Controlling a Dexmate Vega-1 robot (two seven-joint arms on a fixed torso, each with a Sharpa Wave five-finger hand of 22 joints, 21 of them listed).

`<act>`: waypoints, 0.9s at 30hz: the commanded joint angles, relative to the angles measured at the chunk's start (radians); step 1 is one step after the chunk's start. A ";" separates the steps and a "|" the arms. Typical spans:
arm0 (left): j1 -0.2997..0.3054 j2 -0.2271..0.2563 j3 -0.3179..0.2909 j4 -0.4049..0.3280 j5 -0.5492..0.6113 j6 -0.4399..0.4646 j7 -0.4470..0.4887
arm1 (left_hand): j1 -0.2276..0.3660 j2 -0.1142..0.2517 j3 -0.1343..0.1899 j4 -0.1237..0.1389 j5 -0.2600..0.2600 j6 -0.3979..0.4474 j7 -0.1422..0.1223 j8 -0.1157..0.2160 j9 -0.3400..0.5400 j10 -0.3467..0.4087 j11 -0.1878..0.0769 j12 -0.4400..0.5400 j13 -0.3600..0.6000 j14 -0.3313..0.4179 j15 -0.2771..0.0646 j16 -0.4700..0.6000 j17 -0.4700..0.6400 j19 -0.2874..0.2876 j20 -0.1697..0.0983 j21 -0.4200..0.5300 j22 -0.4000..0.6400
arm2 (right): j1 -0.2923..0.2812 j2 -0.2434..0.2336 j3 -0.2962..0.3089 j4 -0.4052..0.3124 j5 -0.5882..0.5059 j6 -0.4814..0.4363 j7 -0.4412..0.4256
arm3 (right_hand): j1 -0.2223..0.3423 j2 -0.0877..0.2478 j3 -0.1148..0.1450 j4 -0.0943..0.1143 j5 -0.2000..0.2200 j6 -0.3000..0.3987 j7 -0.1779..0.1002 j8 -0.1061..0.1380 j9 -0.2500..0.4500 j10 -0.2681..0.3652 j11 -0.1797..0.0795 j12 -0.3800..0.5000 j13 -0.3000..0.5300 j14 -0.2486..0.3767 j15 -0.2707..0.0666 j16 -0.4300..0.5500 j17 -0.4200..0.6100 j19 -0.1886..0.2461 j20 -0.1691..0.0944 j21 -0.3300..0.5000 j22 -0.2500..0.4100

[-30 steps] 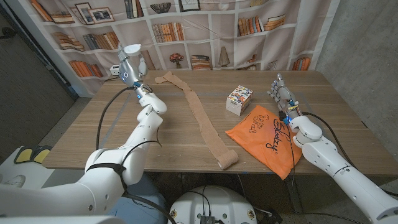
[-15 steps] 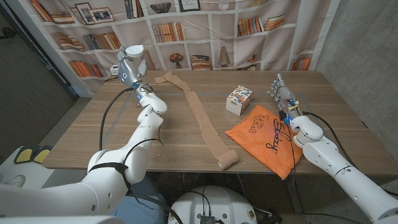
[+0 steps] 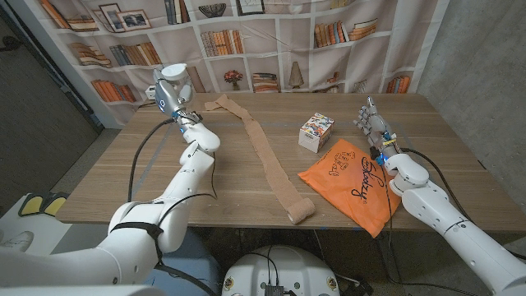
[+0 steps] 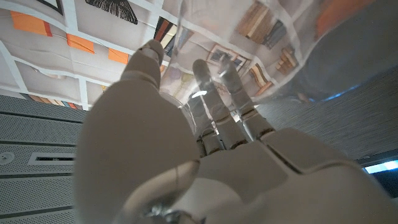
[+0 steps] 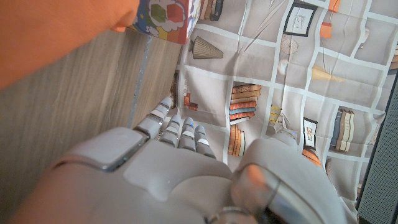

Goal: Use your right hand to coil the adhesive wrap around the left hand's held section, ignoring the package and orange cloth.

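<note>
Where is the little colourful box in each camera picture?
Head view: the box stands on the table, right of centre, next to the orange cloth's far corner.
Right wrist view: beside the cloth, beyond the right hand.
Left wrist view: not in it; the left hand faces the backdrop.
Shared landmark: the bookshelf backdrop.

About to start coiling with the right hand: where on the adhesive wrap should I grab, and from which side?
Probably the rolled end near the table's front edge: it is the wrap's only bulky part, the strip lies flat. Bring the right hand over the orange cloth, down from above.
</note>
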 commanded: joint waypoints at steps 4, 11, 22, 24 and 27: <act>0.079 0.081 0.133 -0.149 -0.181 -0.035 0.001 | 0.156 0.146 0.015 0.011 0.034 0.007 -0.002 0.062 0.098 -0.008 0.012 0.013 0.034 0.037 -0.041 0.013 0.058 -0.010 -0.001 0.011 -0.028 | -0.009 -0.001 0.004 -0.004 0.011 0.009 0.013 | -0.001 0.008 0.002 0.000 -0.005 -0.001 -0.004 0.005 0.003 0.004 -0.005 0.004 0.003 -0.004 -0.006 0.003 0.002 0.001 -0.005 0.005 0.003; 0.092 0.084 0.135 -0.170 -0.201 -0.050 0.001 | 0.152 0.147 0.007 0.015 0.041 -0.003 0.002 0.070 0.109 -0.015 0.009 0.009 0.028 0.030 -0.042 0.004 0.062 -0.015 -0.008 0.023 -0.042 | 0.003 0.003 -0.002 0.001 0.010 0.008 0.020 | -0.002 0.009 0.003 0.000 -0.005 -0.002 -0.004 0.005 0.003 0.005 -0.004 0.004 0.003 -0.004 -0.007 0.002 0.002 0.002 -0.006 0.006 0.003; 0.123 0.121 0.176 -0.242 -0.249 -0.034 0.001 | 0.150 0.154 -0.004 0.017 0.041 -0.024 -0.003 0.071 0.111 -0.026 0.006 0.006 0.025 0.015 -0.043 -0.012 0.063 -0.035 -0.005 0.040 -0.057 | 0.019 0.010 -0.016 0.009 0.000 0.008 0.025 | -0.002 0.009 0.004 -0.001 -0.005 -0.002 -0.005 0.005 0.004 0.005 -0.004 0.004 0.003 -0.002 -0.008 0.003 0.002 0.007 -0.008 0.007 0.003; 0.133 0.131 0.187 -0.266 -0.258 -0.032 0.001 | 0.150 0.155 -0.005 0.017 0.042 -0.025 -0.004 0.071 0.109 -0.029 0.003 0.008 0.029 0.013 -0.044 -0.015 0.061 -0.035 -0.006 0.042 -0.062 | 0.019 0.012 -0.016 0.007 0.000 0.010 0.023 | -0.002 0.009 0.004 -0.001 -0.005 -0.001 -0.004 0.005 0.004 0.006 -0.003 0.004 0.003 0.000 -0.007 0.004 0.002 0.008 -0.009 0.008 0.003; 0.140 0.144 0.210 -0.288 -0.271 -0.030 0.001 | 0.149 0.156 -0.008 0.017 0.042 -0.029 -0.006 0.073 0.112 -0.026 0.003 0.006 0.022 0.017 -0.044 -0.016 0.063 -0.036 -0.008 0.046 -0.070 | 0.019 0.013 -0.018 0.012 -0.004 0.018 0.027 | -0.001 0.009 0.005 -0.002 -0.005 0.000 -0.005 0.005 0.003 0.006 -0.003 0.004 0.003 0.002 -0.009 0.005 0.002 0.011 -0.011 0.009 0.003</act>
